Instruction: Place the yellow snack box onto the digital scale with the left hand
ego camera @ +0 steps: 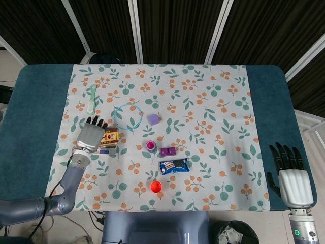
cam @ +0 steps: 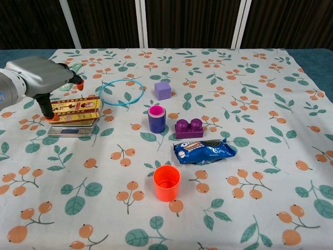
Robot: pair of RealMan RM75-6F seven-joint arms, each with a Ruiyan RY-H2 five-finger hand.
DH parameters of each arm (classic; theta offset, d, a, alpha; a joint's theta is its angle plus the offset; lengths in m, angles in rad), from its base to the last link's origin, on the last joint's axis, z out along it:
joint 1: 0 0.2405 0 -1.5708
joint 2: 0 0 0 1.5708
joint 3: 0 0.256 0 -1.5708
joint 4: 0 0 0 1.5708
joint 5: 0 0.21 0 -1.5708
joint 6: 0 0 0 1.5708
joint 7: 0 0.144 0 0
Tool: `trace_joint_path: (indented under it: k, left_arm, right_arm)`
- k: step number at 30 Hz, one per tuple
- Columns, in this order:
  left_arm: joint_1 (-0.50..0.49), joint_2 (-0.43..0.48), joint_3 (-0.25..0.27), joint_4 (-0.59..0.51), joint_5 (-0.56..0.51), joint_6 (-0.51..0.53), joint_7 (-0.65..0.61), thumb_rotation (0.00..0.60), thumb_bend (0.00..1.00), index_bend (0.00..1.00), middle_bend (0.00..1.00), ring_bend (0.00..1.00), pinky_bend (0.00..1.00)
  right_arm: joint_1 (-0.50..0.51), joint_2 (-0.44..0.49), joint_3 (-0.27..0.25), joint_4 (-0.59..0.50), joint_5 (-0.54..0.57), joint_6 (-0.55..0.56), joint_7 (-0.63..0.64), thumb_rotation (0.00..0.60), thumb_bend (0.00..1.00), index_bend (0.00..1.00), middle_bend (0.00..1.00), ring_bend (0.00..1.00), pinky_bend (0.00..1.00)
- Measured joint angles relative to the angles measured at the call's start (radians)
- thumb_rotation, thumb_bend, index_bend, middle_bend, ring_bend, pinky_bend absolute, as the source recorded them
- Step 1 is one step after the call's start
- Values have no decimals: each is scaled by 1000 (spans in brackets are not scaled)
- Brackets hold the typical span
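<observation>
The yellow snack box (cam: 75, 109) lies flat on top of the silver digital scale (cam: 72, 128) at the left of the cloth. My left hand (cam: 37, 79) has let go of it and is open at its left end. From the head view the left hand (ego camera: 91, 135) covers the box's (ego camera: 110, 137) left part, with the scale (ego camera: 106, 150) showing just below. My right hand (ego camera: 291, 175) rests empty above the table's near right corner, fingers spread.
A blue ring (cam: 119, 91) lies just right of the scale. Further right are a purple cube (cam: 163, 90), a purple cup (cam: 156, 119), a purple brick (cam: 189, 128), a blue snack packet (cam: 204, 151) and an orange cup (cam: 166, 183). A green toothbrush (ego camera: 92, 98) lies behind the left hand.
</observation>
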Motion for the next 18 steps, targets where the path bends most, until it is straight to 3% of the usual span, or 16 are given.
trace_joint_path:
  k: [5, 9, 14, 18]
  left_arm:
    - [-10, 26, -7, -51, -33, 24, 33, 600, 102, 148, 93, 9, 122]
    - [-8, 45, -24, -89, 6, 65, 5, 600, 102, 148, 93, 9, 122]
    - [26, 83, -27, -164, 159, 161, -77, 600, 102, 135, 92, 9, 107]
    - [97, 143, 12, -246, 314, 267, -164, 600, 102, 97, 84, 9, 102]
  right_arm:
    - [2, -2, -1, 1, -3, -2, -2, 600, 513, 34, 67, 58, 14]
    - [1, -3, -2, 1, -5, 0, -2, 600, 513, 34, 67, 58, 14]
    - [1, -3, -2, 1, -5, 0, -3, 600, 514, 34, 67, 58, 14]
    - [-1, 0, -4, -1, -9, 4, -1, 600, 513, 34, 67, 58, 14]
